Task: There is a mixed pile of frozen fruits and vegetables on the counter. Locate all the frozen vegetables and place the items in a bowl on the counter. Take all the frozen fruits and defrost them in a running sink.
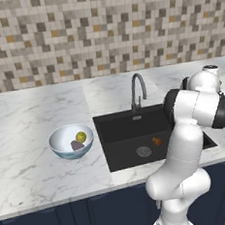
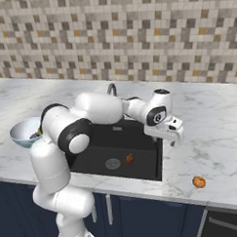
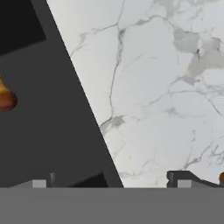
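Note:
In the left base view the pale bowl [image 1: 62,138] stands on the counter [image 1: 29,137] left of the sink [image 1: 121,128]. It holds the yellow-green ball [image 1: 80,136] and the purple-brown lump [image 1: 77,145]. One orange-brown fruit piece [image 2: 130,158] lies on the sink floor near the drain [image 2: 112,163], also visible in the hand view [image 3: 6,98]. A second orange-brown piece [image 2: 199,182] lies on the counter right of the sink, near the front edge. My gripper [image 2: 173,141] hangs open and empty above the sink's right rim. Its fingertips [image 3: 183,178] straddle that rim.
The curved grey faucet [image 1: 137,90] rises behind the sink. A mosaic tile wall [image 2: 136,36] closes the back of the counter. Bare marble [image 2: 213,126] stretches right of the sink. My own arm hides part of the bowl [image 2: 21,132] in the right base view.

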Tool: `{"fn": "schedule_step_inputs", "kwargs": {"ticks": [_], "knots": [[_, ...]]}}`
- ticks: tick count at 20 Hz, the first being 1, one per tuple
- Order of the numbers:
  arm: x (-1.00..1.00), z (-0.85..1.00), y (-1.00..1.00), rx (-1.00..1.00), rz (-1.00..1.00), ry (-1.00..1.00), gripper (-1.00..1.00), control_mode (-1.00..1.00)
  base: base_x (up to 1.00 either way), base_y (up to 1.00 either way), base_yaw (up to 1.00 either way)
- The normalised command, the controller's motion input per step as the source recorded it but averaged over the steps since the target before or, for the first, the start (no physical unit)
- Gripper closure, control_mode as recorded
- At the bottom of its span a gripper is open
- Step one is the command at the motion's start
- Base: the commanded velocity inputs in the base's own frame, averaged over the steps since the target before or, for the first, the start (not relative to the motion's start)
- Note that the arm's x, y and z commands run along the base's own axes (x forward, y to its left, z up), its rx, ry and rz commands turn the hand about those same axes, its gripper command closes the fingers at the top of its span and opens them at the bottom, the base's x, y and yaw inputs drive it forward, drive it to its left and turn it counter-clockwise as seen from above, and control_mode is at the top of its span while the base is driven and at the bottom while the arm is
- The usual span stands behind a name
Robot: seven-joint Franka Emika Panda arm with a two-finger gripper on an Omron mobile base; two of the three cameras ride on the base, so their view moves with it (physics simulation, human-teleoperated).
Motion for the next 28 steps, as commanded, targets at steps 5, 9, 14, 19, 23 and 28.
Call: {"fn": "schedule_step_inputs", "kwargs": {"ticks": [5, 9, 14, 19, 23, 28], "knots": [[-0.03, 0.03, -0.55, 0.00, -0.27, 0.08, -1.00, -1.00, 0.00, 0.00, 0.00], [-0.47, 0.00, -0.47, 0.00, -0.20, 0.00, -1.00, -1.00, 0.00, 0.00, 0.00], [-0.38, -0.03, -0.24, 0.01, -0.28, 0.02, -1.00, -1.00, 0.00, 0.00, 0.00], [-0.32, -0.21, -0.21, 0.00, -0.23, 0.03, -1.00, -1.00, 0.00, 0.00, 0.00], [-0.04, -0.22, -0.29, -0.03, -0.06, 0.01, -1.00, -1.00, 0.00, 0.00, 0.00], [-0.40, -0.16, -0.49, 0.01, -0.11, 0.01, -1.00, -1.00, 0.00, 0.00, 0.00]]}}
